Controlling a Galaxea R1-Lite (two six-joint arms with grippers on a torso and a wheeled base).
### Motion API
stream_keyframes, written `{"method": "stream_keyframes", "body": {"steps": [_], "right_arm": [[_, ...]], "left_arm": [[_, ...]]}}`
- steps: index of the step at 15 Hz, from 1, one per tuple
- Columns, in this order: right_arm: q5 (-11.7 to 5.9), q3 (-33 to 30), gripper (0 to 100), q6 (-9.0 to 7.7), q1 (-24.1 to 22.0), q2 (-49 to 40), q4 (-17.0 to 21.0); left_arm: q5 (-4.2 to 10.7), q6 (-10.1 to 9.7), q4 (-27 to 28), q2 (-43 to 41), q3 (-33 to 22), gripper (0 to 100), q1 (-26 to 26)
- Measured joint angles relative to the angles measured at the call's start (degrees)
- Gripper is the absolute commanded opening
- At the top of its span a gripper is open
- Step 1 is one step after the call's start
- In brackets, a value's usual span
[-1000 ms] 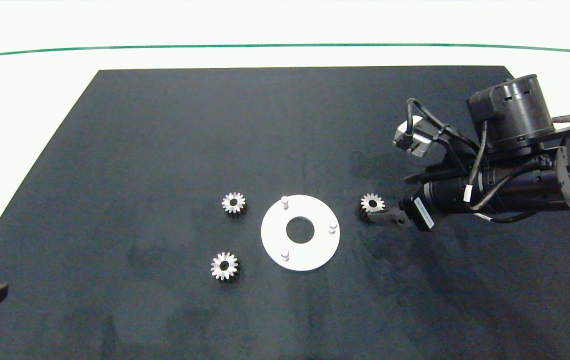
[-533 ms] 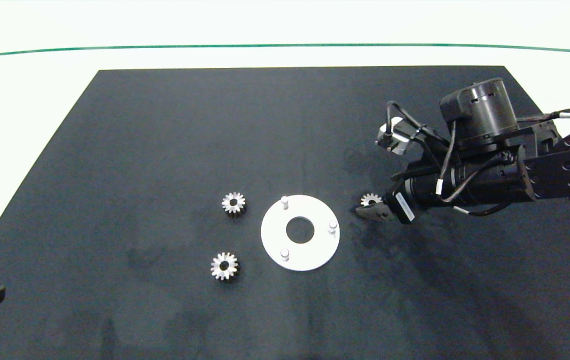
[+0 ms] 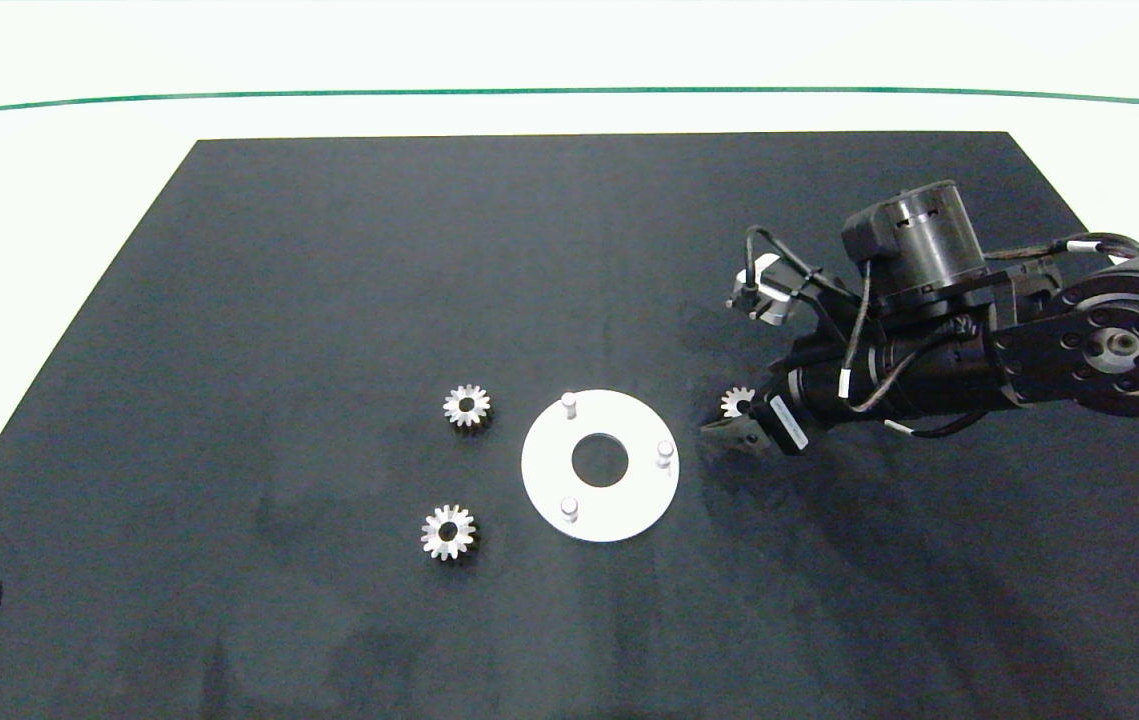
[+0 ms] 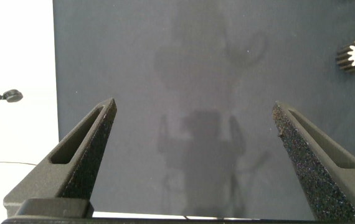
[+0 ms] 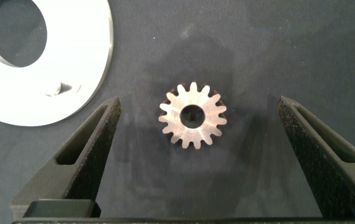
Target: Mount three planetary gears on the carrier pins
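None of the three planetary gears is installed yet; all three carrier pins [image 3: 664,451] stand bare on the white disc [image 3: 629,510]. The right gripper [image 5: 196,149], fingers spread wide, straddles the gear [image 5: 193,116] just right of the disc, ungrasped. Two gears [image 3: 467,405] [image 3: 448,531] lie left; the left gripper [image 4: 193,155] idles open, near-left.

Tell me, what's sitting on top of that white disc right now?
Only its three pins stand on the disc. No gear is on it: two lie left of it, and one gear lies right of it between the open right gripper's fingers. Nothing covers the disc.
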Motion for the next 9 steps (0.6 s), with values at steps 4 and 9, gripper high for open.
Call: {"method": "stream_keyframes", "body": {"steps": [4, 9], "right_arm": [[-0.96, -0.16, 90, -1.27, 0.00, 0.79, 0.09], [-1.12, -0.27, 79, -1.29, 0.09, 1.60, 0.09]], "left_arm": [[0.02, 0.01, 0.00, -0.48, 0.00, 100, 0.05], [0.02, 0.00, 0.02, -1.00, 0.00, 100, 0.60]]}}
